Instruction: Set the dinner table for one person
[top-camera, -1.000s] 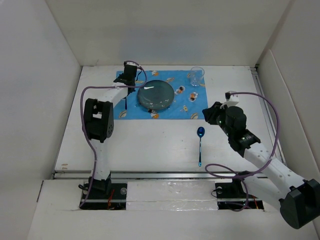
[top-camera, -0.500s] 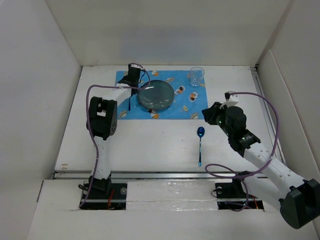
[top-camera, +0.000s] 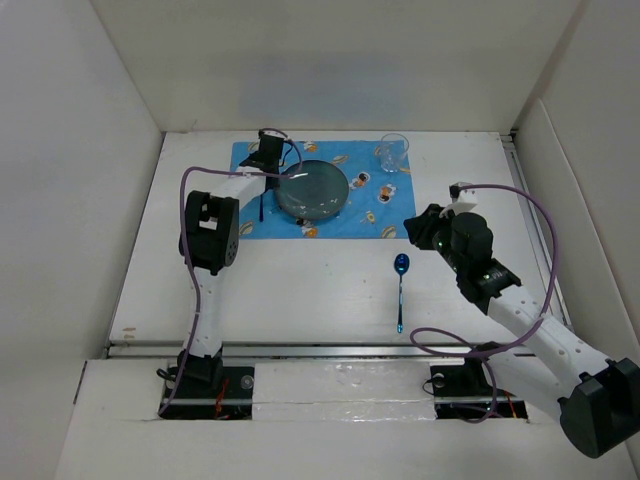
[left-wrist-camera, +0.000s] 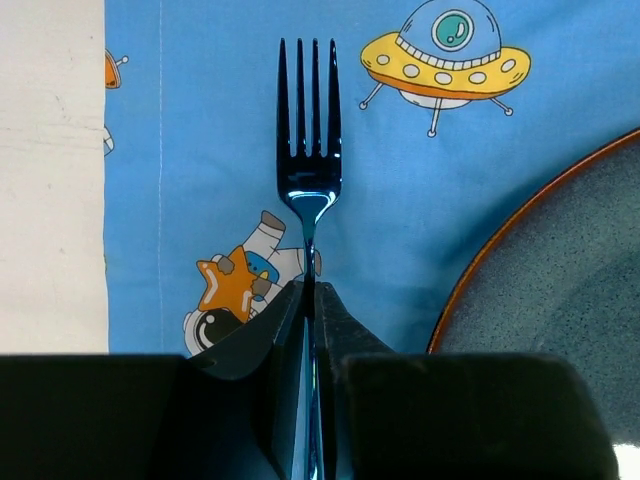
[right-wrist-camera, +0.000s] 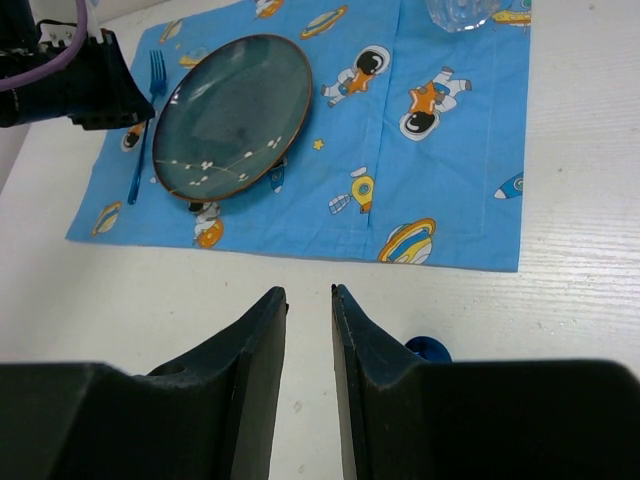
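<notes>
White, matte and walled by panels, the rectangular dinner table (top-camera: 300, 290) carries a place setting toward its far edge, operator. The blue cartoon-printed cloth placemat (top-camera: 350, 225) lies against the middle of that edge. On its left half sits the round dark teal glazed plate (top-camera: 312, 190) with an orange rim, and nothing is on it. The clear drinking glass (top-camera: 393, 152) stands upright at the mat's far right corner and looks empty.

The metallic blue spoon (top-camera: 400, 290) lies on bare tabletop right of centre, between the mat and the near edge, with its bowl toward the mat.

The metallic blue fork (left-wrist-camera: 308, 150) is the step in hand. Your left gripper (left-wrist-camera: 309, 290) has its fingers pinched shut on the handle, tines pointing to the far edge. The fork sits on the mat just left of the plate, apart from its rim. It looks placed or nearly so, so the next move calls for releasing it and lifting straight off without dragging the cloth.

Your right gripper (right-wrist-camera: 308, 295) hangs over the right side, fingers parted by a narrow gap and holding nothing. The spoon just beneath it is the likely next pickup.
</notes>
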